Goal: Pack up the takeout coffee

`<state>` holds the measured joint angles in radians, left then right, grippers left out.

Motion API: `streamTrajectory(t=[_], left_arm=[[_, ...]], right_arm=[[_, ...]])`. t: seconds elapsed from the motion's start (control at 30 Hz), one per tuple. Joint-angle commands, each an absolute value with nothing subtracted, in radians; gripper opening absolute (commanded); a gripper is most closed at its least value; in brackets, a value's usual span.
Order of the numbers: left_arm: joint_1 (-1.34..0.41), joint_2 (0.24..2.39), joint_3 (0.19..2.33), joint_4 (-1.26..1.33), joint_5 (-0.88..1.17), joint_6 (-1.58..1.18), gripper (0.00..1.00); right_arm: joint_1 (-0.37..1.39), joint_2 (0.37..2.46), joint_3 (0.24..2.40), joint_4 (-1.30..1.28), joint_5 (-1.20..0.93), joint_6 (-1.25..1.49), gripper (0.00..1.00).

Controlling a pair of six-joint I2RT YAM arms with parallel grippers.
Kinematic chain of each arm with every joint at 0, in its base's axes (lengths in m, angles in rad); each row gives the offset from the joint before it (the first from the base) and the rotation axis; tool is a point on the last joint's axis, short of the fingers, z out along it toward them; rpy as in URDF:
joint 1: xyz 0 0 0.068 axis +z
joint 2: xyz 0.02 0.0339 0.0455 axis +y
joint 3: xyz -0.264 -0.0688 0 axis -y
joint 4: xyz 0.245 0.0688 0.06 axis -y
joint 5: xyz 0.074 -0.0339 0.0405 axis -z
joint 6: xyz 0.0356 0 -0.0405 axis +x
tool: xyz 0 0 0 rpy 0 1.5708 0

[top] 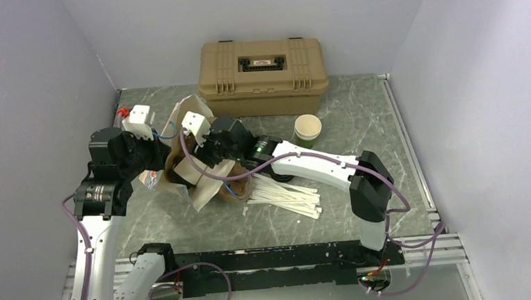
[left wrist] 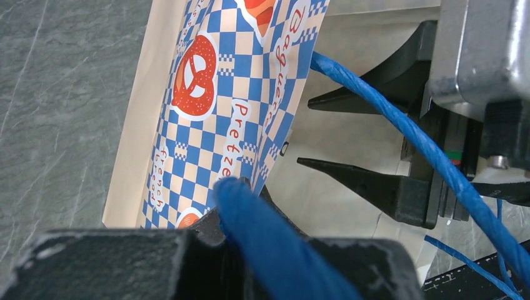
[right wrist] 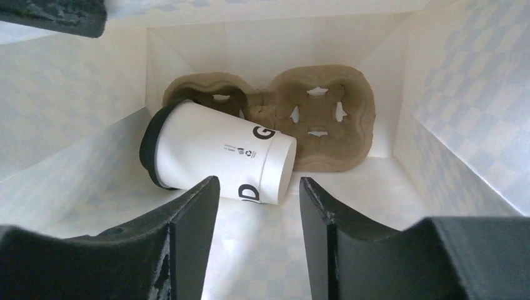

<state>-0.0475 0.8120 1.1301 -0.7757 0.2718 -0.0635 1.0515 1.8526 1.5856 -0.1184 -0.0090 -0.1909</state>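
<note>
bag (right wrist: 437,94): lidded coffee cup (right wrist: 219,156) lying sideways | cup carrier (right wrist: 319,112) touching it

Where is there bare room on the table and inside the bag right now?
Bare table lies right of the green cup, and between the white sticks and the near rail. In the paper bag, floor is free right of the coffee cup; the carrier fills the back. The open right gripper crowds its mouth.
</note>
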Motion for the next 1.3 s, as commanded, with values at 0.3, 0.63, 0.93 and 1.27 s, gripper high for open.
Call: streamTrajectory(t=[0.3,0.63,0.93,1.27], left_arm=[[-0.052,0.772,1.149,-0.747,0.29,-0.066,0.0],[-0.052,0.747,1.129,-0.736,0.294,-0.088,0.0],[-0.052,0.735,1.127,-0.732,0.312,-0.089,0.0],[-0.053,0.736,1.118,-0.72,0.311,-0.081,0.0]], right_arm=[[1.052,1.898,1.669,-0.165,0.062,-0.073,0.76],[1.052,1.961,1.693,-0.177,0.056,0.084,0.86],[1.042,2.038,1.77,-0.244,0.086,0.195,0.88],[1.028,2.011,1.699,-0.183,-0.08,0.225,0.77]])
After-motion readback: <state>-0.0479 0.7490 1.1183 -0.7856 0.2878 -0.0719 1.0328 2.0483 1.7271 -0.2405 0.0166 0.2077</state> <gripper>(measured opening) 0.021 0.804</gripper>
